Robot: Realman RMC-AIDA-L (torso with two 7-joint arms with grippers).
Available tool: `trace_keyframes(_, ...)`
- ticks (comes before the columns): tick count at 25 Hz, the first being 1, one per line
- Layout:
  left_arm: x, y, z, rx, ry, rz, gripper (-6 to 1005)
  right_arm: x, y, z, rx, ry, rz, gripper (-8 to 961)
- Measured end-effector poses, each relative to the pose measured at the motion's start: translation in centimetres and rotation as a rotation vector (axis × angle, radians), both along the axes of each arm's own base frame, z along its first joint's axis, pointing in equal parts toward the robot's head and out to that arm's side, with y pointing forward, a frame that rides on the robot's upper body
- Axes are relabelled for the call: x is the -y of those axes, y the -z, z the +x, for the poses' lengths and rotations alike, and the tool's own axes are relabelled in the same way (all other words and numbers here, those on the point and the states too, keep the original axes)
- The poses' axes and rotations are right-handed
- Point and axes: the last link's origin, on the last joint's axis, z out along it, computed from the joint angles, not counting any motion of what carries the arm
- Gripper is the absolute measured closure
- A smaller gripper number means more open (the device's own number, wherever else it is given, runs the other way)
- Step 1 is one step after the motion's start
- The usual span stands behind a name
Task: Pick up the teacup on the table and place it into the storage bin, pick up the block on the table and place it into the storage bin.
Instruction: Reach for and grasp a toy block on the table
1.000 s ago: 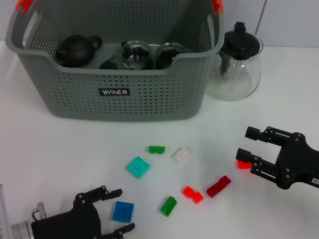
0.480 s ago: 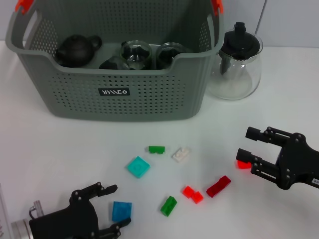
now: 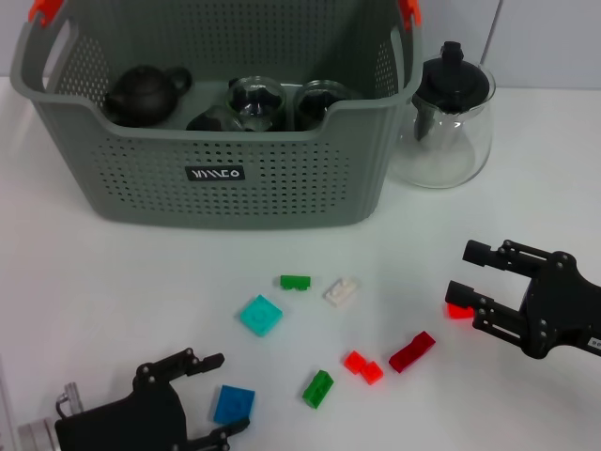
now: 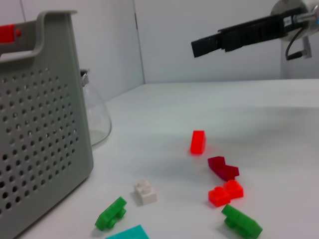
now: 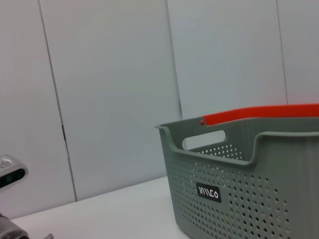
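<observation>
The grey storage bin (image 3: 282, 178) stands at the back of the table, also seen in the right wrist view (image 5: 239, 174). Two glass teacups (image 3: 258, 101) and a black teapot (image 3: 143, 92) sit inside it. Several small blocks lie scattered on the table. My left gripper (image 3: 216, 396) is low at the front left, open, with a blue block (image 3: 233, 405) lying between its fingers. My right gripper (image 3: 467, 272) hovers open at the right, over a red block (image 3: 459, 310).
A glass teapot (image 3: 446, 122) with a black lid stands right of the bin. Loose blocks: cyan (image 3: 260, 315), small green (image 3: 295, 281), white (image 3: 341, 291), green (image 3: 318, 387), red (image 3: 362, 366), dark red (image 3: 411, 351).
My left gripper has drawn back slightly toward the table's front edge, and the blue block between its fingers has shifted a little. The right arm has not moved.
</observation>
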Motion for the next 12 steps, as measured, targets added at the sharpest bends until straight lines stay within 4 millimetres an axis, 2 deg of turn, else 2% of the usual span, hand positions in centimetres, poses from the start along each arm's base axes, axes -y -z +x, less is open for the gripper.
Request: trace_keyframes(12, 0.61, -0.19, -0.07, 0.013, 0.001, -0.006, 247, -0.1, -0.04, -0.04, 0.002, -0.003, -0.001, 359)
